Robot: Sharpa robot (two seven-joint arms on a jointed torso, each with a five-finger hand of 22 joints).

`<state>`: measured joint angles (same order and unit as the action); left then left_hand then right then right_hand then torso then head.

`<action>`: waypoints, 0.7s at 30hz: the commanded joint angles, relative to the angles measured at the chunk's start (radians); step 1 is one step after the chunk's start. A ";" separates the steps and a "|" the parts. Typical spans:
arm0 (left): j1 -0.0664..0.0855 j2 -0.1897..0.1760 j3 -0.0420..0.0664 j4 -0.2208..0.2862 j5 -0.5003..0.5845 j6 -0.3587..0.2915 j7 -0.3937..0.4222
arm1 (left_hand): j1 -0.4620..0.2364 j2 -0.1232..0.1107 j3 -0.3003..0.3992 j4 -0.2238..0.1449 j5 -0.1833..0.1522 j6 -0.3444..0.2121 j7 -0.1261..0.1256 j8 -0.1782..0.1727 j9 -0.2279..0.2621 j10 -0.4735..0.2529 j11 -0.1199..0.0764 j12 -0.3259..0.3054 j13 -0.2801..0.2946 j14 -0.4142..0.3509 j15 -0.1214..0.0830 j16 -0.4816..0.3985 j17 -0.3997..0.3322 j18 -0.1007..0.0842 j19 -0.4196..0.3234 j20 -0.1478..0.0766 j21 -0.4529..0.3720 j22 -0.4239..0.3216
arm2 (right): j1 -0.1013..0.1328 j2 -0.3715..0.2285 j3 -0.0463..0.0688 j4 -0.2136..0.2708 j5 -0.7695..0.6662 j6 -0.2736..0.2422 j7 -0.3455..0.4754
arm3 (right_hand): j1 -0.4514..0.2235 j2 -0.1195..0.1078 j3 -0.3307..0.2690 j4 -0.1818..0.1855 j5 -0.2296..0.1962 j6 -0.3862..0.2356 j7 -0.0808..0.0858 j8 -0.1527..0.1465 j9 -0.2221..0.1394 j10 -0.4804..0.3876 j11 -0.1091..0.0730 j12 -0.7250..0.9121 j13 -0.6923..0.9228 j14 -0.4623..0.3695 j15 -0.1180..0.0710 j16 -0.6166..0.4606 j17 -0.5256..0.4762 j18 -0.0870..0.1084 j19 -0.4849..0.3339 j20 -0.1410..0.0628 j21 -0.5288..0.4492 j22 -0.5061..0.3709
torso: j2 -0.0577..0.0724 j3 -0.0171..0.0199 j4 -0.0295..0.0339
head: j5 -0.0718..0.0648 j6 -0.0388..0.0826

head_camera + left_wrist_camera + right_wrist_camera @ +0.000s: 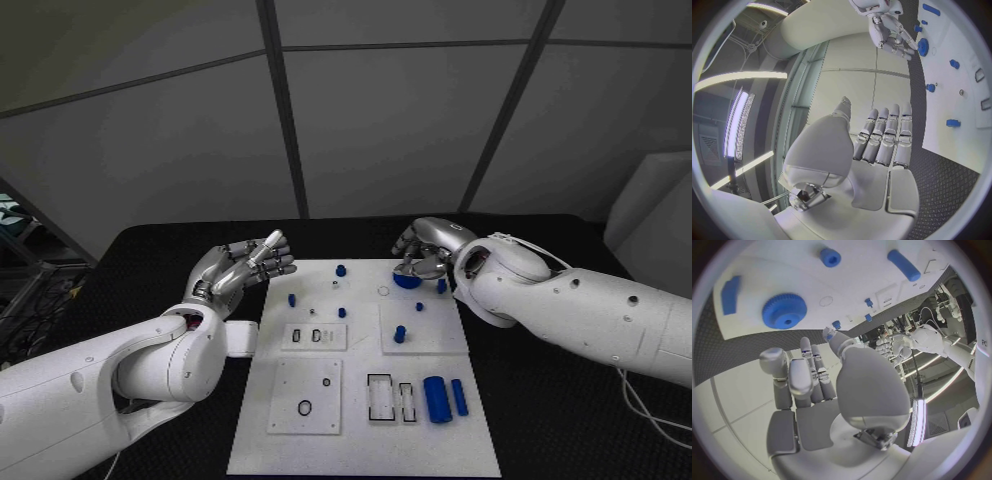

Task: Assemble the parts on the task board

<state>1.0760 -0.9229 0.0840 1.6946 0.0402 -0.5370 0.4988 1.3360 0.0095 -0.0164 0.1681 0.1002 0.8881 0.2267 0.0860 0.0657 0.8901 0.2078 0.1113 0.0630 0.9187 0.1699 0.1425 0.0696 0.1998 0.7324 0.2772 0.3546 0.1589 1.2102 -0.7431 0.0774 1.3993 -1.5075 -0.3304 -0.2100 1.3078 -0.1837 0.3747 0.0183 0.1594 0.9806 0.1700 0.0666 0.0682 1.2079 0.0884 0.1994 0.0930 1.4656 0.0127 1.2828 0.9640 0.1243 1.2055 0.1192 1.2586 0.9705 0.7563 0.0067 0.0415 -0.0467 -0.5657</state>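
The white task board (361,440) lies in the middle of the black table. A blue gear (408,282) (784,311) sits near its far right corner. My right hand (426,250) hovers just above and behind the gear, fingers bent down, holding nothing; its fingers (804,375) are apart from the gear. My left hand (245,265) is raised beside the board's far left corner, with straight fingers (886,135) and an empty palm. Small blue pegs (400,334) stand on the board's far half. Two blue cylinders (436,398) lie near the front right.
The small white block (241,338) by the board's left edge is part of my left wrist. A black ring (304,407) and rectangular slots (379,397) are on the board's near half. Thin cables (652,405) trail over the table at the right.
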 commanded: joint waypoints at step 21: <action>0.002 0.013 0.001 -0.011 -0.009 0.029 -0.008 | 0.001 0.008 -0.002 -0.006 -0.003 -0.004 0.020 -0.006 -0.001 -0.009 0.001 -0.006 -0.001 -0.004 0.004 -0.005 -0.001 -0.020 -0.002 0.003 0.000 -0.002 | 0.006 -0.017 0.007 -0.033 0.108 0.212 -0.135 | 0.168 0.001 -0.389 0.274 0.052 -0.097 -0.012 0.030 0.003 0.047 -0.022 0.706 0.696 0.054 -0.022 0.180 0.326 -0.041 0.120 -0.019 0.113 0.196 | 0.001 0.0005 -0.0004 | -0.016 -0.003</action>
<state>1.0757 -0.9107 0.0837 1.6830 0.0402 -0.5238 0.4894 1.3360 0.0095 -0.0164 0.1681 0.1002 0.8881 0.2268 0.0861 0.0658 0.8902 0.2078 0.1113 0.0631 0.9187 0.1699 0.1425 0.0697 0.1999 0.7324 0.2772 0.3546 0.1581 1.2142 -0.7644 0.0838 1.3710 -1.4048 -0.1633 -0.3178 1.4759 -0.1884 -0.0133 0.2890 0.2063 0.8921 0.1574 0.0922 0.0702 1.2521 0.0608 0.8958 0.7788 1.4668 -0.0160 1.4577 1.2878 0.1002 1.3209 0.1000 1.3660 1.1656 0.7574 0.0075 0.0410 -0.0625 -0.5673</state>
